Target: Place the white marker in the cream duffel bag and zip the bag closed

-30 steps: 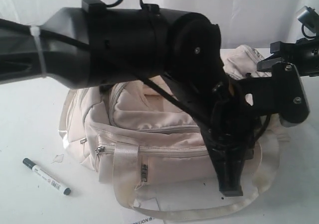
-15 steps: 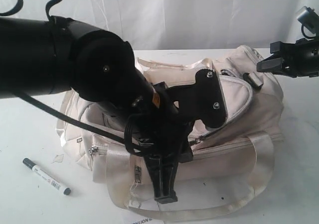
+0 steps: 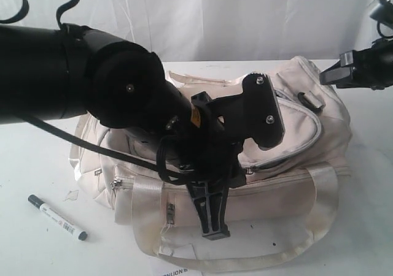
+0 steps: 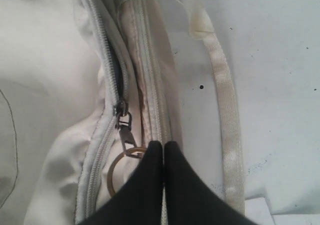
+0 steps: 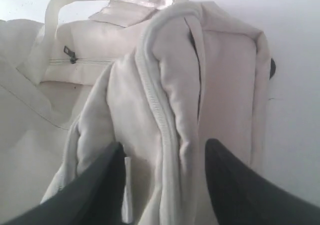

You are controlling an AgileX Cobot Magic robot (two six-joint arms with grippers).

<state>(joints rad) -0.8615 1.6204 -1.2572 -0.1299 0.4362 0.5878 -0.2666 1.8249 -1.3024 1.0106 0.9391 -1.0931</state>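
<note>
The left gripper (image 4: 163, 146) is pressed shut, with a zip pull's ring between its tips. It sits over the bag (image 4: 50, 85), just beside the zip pull (image 4: 125, 132). The right gripper (image 5: 165, 144) stands part open, holding nothing, and faces a fold of the bag's end. The marker (image 3: 57, 217) lies on the table (image 3: 37, 165), well apart from both.

The soft cream fabric duffel bag (image 3: 295, 135) sits on the white table (image 3: 31, 165); the slim white black-capped marker (image 3: 57, 217) lies on the table, apart, at the bag's front left.
</note>
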